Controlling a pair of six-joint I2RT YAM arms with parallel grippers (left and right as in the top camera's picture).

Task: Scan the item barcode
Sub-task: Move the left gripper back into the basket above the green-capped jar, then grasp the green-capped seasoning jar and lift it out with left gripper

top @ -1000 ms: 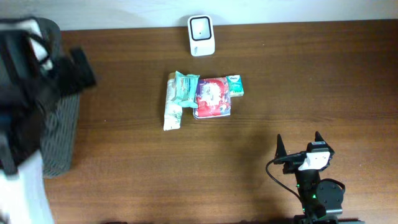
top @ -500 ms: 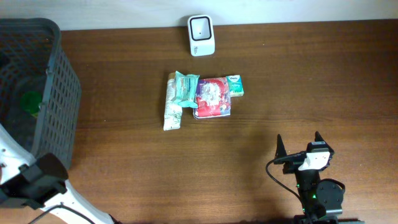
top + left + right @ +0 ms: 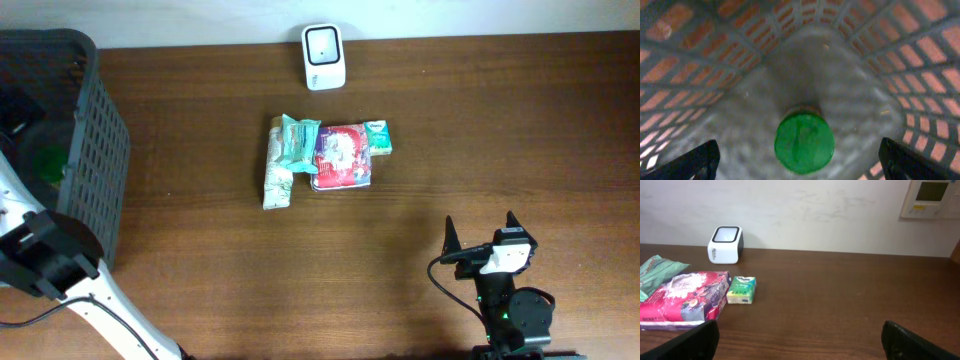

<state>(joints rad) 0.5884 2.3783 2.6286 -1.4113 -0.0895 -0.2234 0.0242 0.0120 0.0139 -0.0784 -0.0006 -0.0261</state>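
One scanner [image 3: 324, 57]; four packets [image 3: 340, 155] clustered; one green-capped item [image 3: 804, 141] in basket [image 3: 95, 150].

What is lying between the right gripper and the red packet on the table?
Nothing. In the overhead view, only bare table lies between the right gripper and the red packet. The right wrist view shows the same.

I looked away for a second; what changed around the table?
The left arm lowered its open gripper into the basket; nothing was taken or released. The pile of packets, scanner and right claw stayed put.
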